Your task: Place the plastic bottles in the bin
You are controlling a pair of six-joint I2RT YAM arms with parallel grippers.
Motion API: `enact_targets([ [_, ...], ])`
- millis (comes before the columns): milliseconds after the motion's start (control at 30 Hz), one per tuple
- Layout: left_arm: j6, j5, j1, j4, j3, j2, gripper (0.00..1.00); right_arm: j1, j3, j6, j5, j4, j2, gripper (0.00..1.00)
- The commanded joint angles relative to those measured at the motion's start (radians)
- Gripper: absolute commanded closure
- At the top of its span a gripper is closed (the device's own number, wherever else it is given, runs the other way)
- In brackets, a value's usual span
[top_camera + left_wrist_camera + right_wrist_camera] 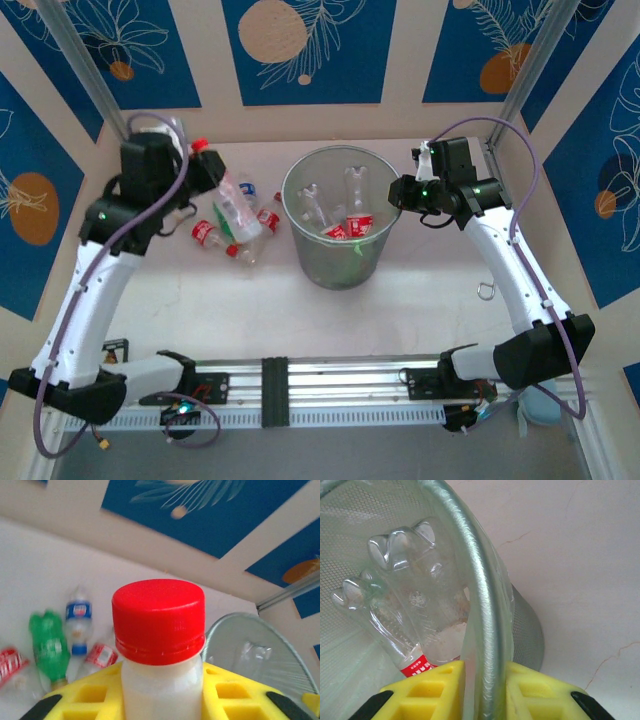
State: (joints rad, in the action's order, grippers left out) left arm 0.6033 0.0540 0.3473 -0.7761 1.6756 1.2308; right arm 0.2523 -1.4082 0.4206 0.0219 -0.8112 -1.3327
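Bin [340,265] sits centre of the top view, a few bottles already lying inside. My right gripper [485,680] is clamped on its rim from the right, one pad inside and one outside. My left gripper [162,690], upper left of the top view, has its pads flush on the neck of a red-capped bottle [159,625], cap pointing away from me. The bin lies to its right, so that's my carry. Loose bottles [205,233] wait on the table between us.
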Motion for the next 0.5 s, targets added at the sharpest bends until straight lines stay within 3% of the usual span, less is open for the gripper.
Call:
enact_targets([
  [0, -0.149, -0.043, 0.027, -0.06, 0.18, 0.115, 0.78, 0.025, -0.012, -0.025, -0.022, -0.03, -0.036, 0.76],
  [300, -0.234, -0.11, 0.214, -0.032, 0.645, 0.478, 0.86, 0.049, -0.021, -0.014, 0.014, -0.049, -0.032, 0.76],
  [467, -0.237, -0.131, 0.284, -0.058, 0.746, 0.626, 0.88, 0.055, -0.023, -0.014, 0.021, -0.056, -0.032, 0.76],
])
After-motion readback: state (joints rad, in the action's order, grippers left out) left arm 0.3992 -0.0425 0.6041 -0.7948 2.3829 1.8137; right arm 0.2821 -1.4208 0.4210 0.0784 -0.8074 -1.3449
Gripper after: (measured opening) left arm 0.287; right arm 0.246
